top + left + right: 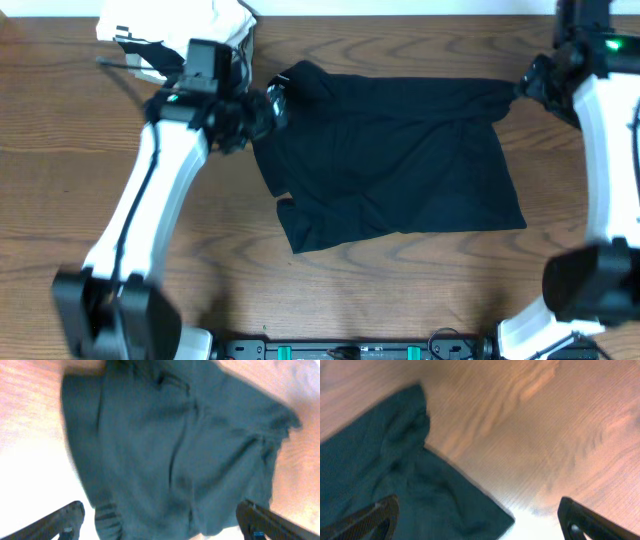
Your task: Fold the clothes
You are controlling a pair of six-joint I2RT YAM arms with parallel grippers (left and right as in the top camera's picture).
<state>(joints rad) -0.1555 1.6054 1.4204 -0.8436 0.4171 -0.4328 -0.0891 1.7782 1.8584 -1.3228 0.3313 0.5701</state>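
the desk (400, 290) is brown wood with a wavy grain running along its length. on it, in the middle and closer to the far edge than the near one, lies the black shirt (400, 160). it is soft matte cloth spread in a rough rectangle, creased across the middle. its near left corner is folded into a small notch and its far right corner is drawn out to a point.

the left arm (160, 190), white with black joints, rises from the near left corner and slants toward the far edge, with its wrist bent inward over the shirt's left edge. the right arm (610, 150) runs straight up the right edge of the desk and turns inward at the shirt's far right corner.

a white and grey bundle (215, 20) of crumpled cloth sits at the far edge, just behind the left wrist.

the left fingers (272, 104) are released and spread wide, and its wrist camera shows wrinkled black cloth filling the space between them. the right fingers (522, 88) are also spread wide and grasp nothing. the shirt's pointed corner lies beside one of them and bare wood beside the other.
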